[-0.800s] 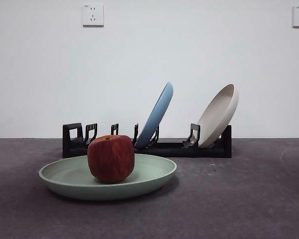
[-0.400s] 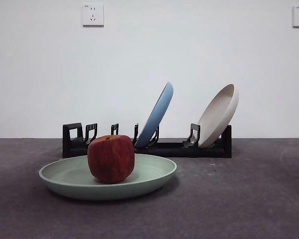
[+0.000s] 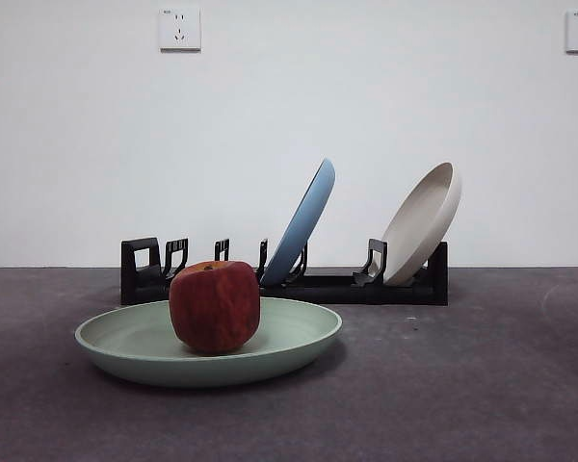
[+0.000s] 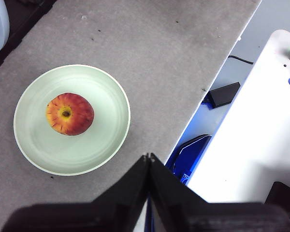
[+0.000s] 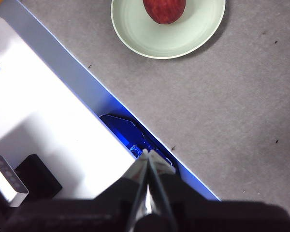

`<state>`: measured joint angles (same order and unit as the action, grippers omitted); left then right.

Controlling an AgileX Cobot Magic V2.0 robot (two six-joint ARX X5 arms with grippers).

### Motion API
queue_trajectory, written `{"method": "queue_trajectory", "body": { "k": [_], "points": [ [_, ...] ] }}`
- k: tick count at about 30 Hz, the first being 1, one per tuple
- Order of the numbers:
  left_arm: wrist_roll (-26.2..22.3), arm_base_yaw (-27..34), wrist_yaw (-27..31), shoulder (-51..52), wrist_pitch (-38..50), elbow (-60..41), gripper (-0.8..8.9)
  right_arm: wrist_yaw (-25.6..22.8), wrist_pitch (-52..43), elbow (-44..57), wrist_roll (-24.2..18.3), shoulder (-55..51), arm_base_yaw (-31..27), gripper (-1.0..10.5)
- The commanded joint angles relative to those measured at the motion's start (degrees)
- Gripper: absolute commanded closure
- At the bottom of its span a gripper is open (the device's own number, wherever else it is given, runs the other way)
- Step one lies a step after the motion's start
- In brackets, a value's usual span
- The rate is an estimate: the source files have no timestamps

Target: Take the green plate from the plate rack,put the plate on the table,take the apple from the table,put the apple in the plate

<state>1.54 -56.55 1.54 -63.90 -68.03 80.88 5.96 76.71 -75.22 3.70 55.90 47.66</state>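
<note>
The plate rack point(image 3: 284, 274) runs along the back of the table point(image 3: 482, 385), its left slots bare, a light blue plate point(image 3: 303, 221) leaning near its middle and a beige plate point(image 3: 422, 223) at its right end. In front of it, at about 8 o'clock from the blue plate, the green plate point(image 3: 125, 351) lies flat on the table with the apple point(image 3: 215, 306) upright in its well, slightly left of centre in the front view.

By my reading the task is finished, and little remains to go wrong. The apple is blocky and sits on a shallow dish (the raised rim is low), so a knock to the table or a careless sweep of an arm across it could roll the fruit out or skate the plate.

My left gripper point(image 4: 148, 157) hangs well off the plate, over the table's near edge, jaws pressed together with nothing between them. My right gripper point(image 5: 146, 153) is likewise closed on nothing, parked over the table's edge, well apart from the plate.
</note>
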Motion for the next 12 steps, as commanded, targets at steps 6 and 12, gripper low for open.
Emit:
{"method": "queue_trajectory", "body": {
  "k": [6,12],
  "points": [
    [-5.0,3.3,1.4,1.5,7.0,0.0,8.17,-0.1,-0.3,-0.1,0.6,-0.1,0.1,9.5],
    [-11.7,16.9,-3.1,7.5,23.5,0.0,8.16,-0.1,-0.3,-0.1,0.6,-0.2,0.1,9.5]
  ]
}}
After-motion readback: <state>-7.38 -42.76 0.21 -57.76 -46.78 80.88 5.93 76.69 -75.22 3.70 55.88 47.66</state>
